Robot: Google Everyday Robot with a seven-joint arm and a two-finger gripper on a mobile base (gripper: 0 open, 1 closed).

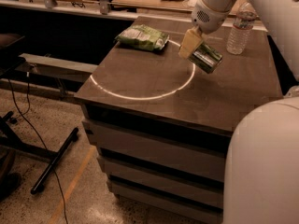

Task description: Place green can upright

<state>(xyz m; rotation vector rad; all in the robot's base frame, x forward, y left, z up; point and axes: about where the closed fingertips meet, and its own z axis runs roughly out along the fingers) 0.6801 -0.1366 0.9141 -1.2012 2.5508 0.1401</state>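
The green can is held tilted on its side, a little above the dark brown table, near the right part of a bright ring of light. My gripper comes down from the white arm at the top right and is shut on the can, with a cream-coloured finger on the can's left end. The can's other end points down to the right.
A green-and-white snack bag lies at the table's back left. A clear plastic water bottle stands at the back right. My white body fills the lower right corner. A black stand and cables are on the floor at the left.
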